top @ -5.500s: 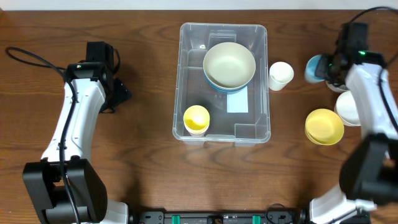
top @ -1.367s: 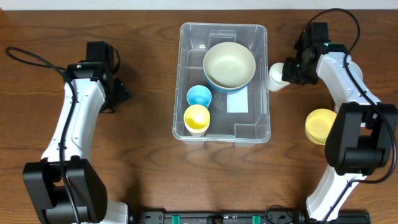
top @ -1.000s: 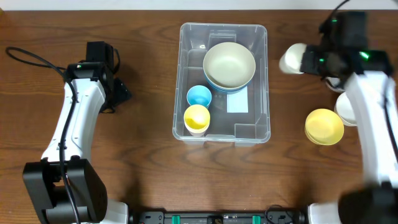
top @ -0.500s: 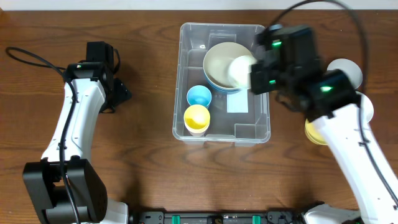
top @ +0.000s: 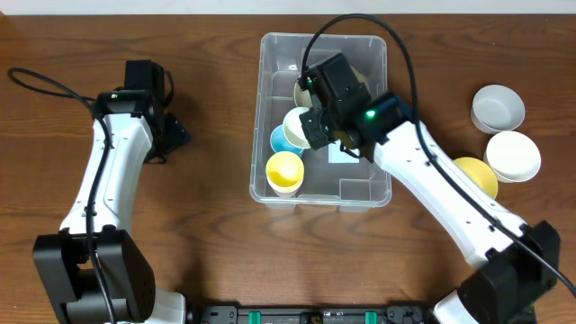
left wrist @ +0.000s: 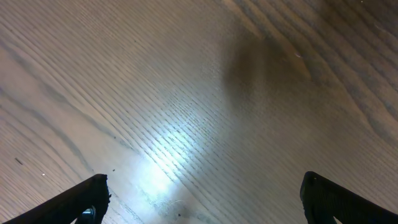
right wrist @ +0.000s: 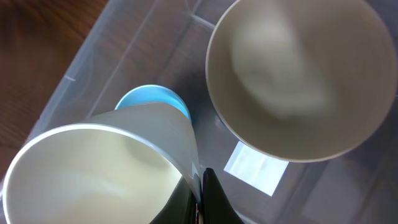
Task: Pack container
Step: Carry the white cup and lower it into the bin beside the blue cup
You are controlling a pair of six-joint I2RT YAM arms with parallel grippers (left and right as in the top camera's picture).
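As the container [top: 364, 191] sits between the arms with a large cream bowl [right wrist: 301, 78], a blue cup [right wrist: 152, 99] and a yellow cup [top: 284, 171] inside, placing looks to be in hand. The right gripper [right wrist: 200, 196], clamped on the wall of a tilted white cup [right wrist: 106, 168], holds it over the blue cup. Next, I judge, it must level, lower and release. The left gripper [left wrist: 205, 202] hangs well apart, fingers spread over the table [left wrist: 186, 93].

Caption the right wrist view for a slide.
Right gripper holds a white cup over the clear container, with a blue cup and a cream bowl inside.
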